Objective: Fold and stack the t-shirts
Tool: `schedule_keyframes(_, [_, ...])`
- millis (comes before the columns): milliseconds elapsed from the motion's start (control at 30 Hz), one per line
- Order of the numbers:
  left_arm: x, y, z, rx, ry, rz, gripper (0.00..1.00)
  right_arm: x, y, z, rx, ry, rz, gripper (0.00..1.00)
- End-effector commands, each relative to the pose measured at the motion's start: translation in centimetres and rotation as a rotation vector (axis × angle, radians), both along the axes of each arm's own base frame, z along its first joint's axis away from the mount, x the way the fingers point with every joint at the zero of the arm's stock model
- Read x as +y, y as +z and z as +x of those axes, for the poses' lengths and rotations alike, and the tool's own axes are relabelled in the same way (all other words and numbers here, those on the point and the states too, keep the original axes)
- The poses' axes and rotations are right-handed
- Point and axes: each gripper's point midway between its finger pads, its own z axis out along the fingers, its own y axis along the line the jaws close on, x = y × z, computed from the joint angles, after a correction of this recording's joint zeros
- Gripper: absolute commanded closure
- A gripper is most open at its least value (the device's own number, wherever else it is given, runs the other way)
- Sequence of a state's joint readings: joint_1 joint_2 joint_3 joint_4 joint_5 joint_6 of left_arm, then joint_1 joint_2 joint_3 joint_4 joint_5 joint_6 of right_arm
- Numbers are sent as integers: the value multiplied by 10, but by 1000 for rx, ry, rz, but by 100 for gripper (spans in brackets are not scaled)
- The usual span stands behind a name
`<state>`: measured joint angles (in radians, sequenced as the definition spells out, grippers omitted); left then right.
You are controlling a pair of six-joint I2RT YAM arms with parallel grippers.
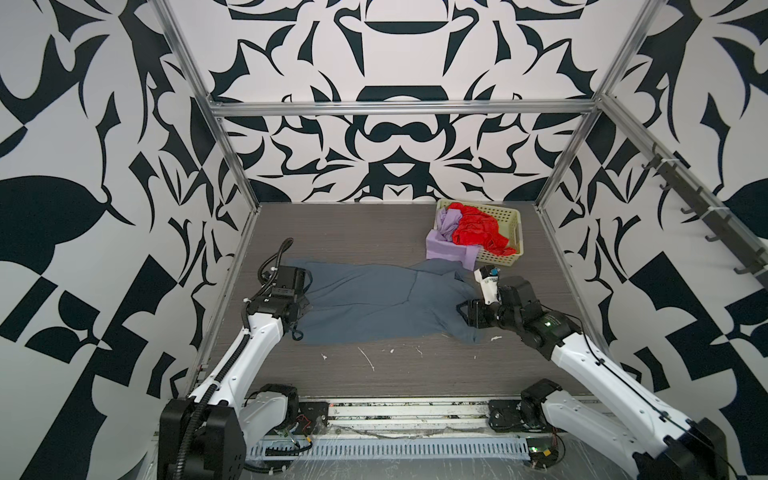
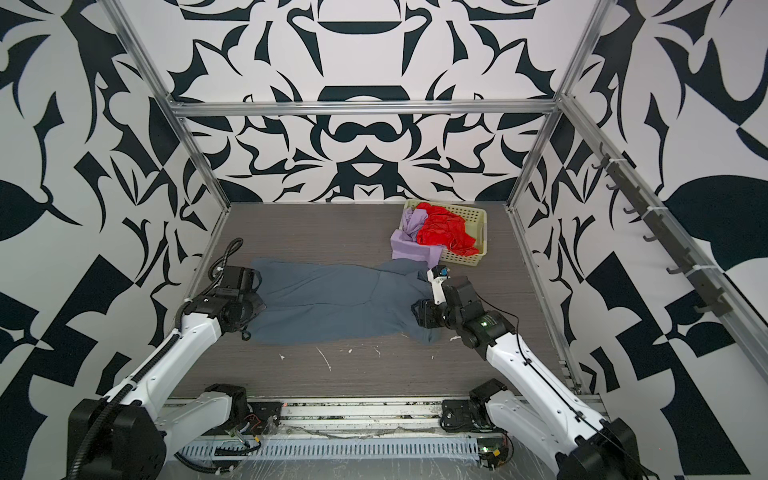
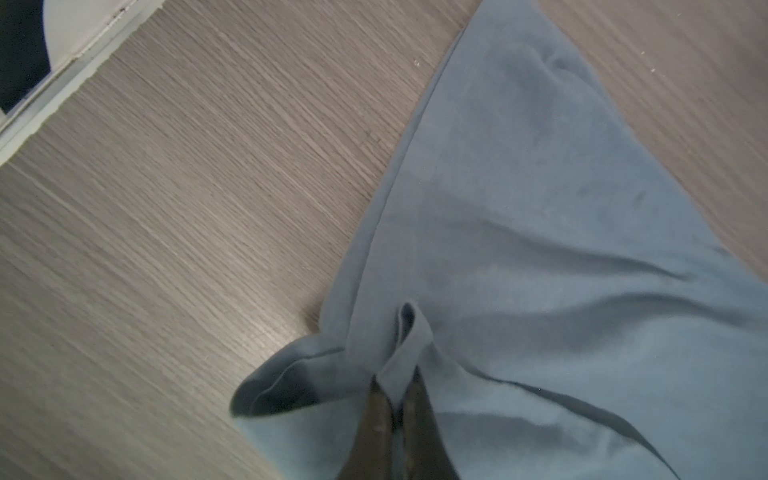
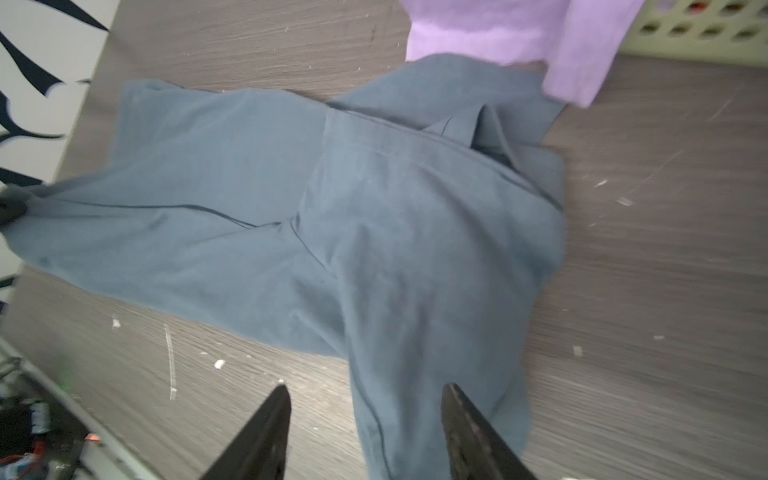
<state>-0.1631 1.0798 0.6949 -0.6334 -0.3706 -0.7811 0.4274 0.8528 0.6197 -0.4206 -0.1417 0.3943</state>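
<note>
Slate blue-grey t-shirt lies spread across the middle of the table, its long axis running from the left edge toward the right edge. The cloth is flat but creased, with a folded-over section at its right end.

Left gripper sits at the end of the shirt nearest the left edge. Its jaws are clamped together on a small pinched fold of the blue-grey hem, and the dark fingers meet on the cloth.

Right gripper sits at the right end of the same shirt. Its jaws stand wide apart and hold nothing. One of its fingers is over bare table; the shirt's edge runs between the two.

Basket, cream and perforated, stands at the far right corner of the table. The red t-shirt is bunched inside it. The lilac t-shirt hangs over the basket's near rim onto the table, and its lower edge overlaps the far right end of the blue-grey shirt.

White scraps are scattered on the table between the shirt and the near edge.
</note>
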Motion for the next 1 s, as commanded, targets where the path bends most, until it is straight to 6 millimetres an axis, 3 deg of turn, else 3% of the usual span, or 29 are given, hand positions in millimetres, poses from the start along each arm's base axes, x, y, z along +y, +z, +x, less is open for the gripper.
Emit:
schedule_keyframes(0, [7,-7,-8,41,23,31,100,-28,43,27,-193,-177,-42,35])
schedule_keyframes(100, [5,-7,-4,28,16,24,100,-23,36,48,-194,-181,-58,35])
schedule_keyframes(267, [4,-4,-2,24,5,24,100,0,-6,79,-78,-110,-86,42])
schedule_keyframes(367, [3,-4,-1,7,2,12,100,-9,-25,94,-47,-158,-101,42])
schedule_keyframes(500, [0,-5,1,-10,4,-6,100,-41,-33,111,-44,-271,-40,42])
schedule_keyframes(633, [-1,-9,2,0,-1,-9,100,-56,-40,116,-38,-283,68,42])
schedule_keyframes(833, [-2,-6,6,-4,-14,-5,100,-30,-58,109,58,-137,214,42])
schedule_keyframes(967, [-4,0,9,-27,-22,-11,100,-40,-74,110,78,-187,200,44])
